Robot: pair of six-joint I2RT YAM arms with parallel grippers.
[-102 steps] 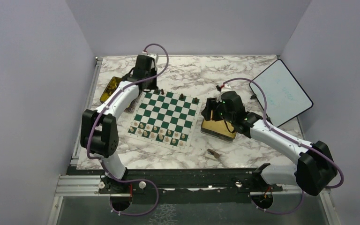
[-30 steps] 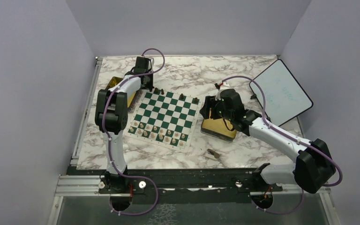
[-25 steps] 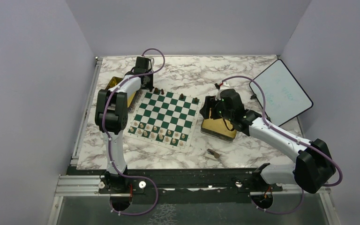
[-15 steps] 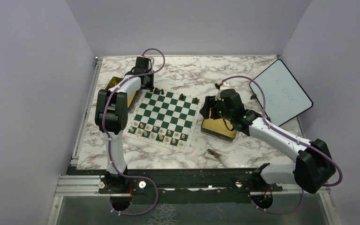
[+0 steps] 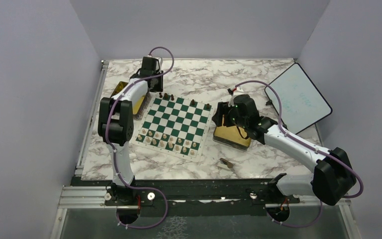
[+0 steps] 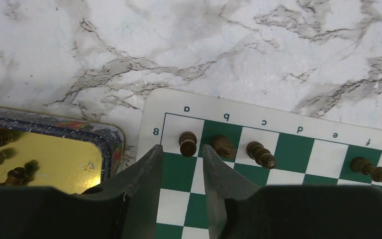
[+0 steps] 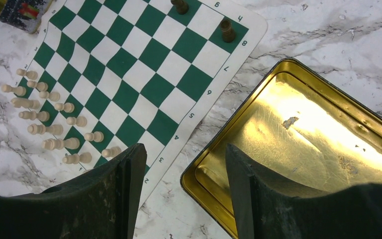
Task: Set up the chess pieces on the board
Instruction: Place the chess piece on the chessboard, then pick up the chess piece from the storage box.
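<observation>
Marble table (image 5: 204,79) carrying the board (image 5: 175,124), partly set.
A gold tin (image 7: 298,124) sits at the board's right edge. The right gripper (image 7: 184,149) hangs over that edge, fingers wide apart and empty. The left gripper (image 6: 181,148) hangs over the board's far-left corner, fingers parted, grasping nothing. Pale pieces (image 7: 62,143) fill the board's two near rows. Dark pieces (image 6: 260,154) stand along its far row.

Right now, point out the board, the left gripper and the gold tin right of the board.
board (image 5: 175,123), top view, a bare centre square.
left gripper (image 6: 181,154), left wrist view, midway between its fingertips.
gold tin (image 7: 303,134), right wrist view, its bare floor.
</observation>
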